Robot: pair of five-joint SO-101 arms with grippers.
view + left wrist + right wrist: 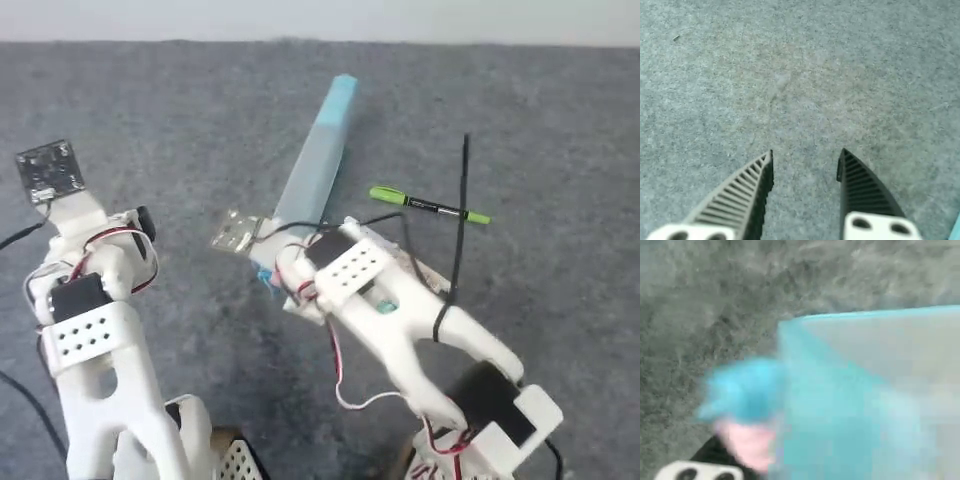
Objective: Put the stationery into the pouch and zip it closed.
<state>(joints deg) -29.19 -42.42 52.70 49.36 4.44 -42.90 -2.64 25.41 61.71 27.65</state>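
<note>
Mid-table, pouch (315,170) points at the far edge, pen (430,206) just right of it. Left gripper (806,152) spread, empty; right gripper (283,268) at pouch's near end, grip unclear. Pin the mouth wide before loading pen.

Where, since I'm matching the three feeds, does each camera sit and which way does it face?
High view: fixed above and off the arms, looking down over the grey surface; shows the left arm, the right arm, the pouch and green pen.
Left wrist view: on the left arm's wrist, facing down at the surface past the open left gripper.
Right wrist view: on the right arm's wrist, close against the pouch; a corner of that arm's end shows.
Shared: the pouch, in high and right wrist views.
</note>
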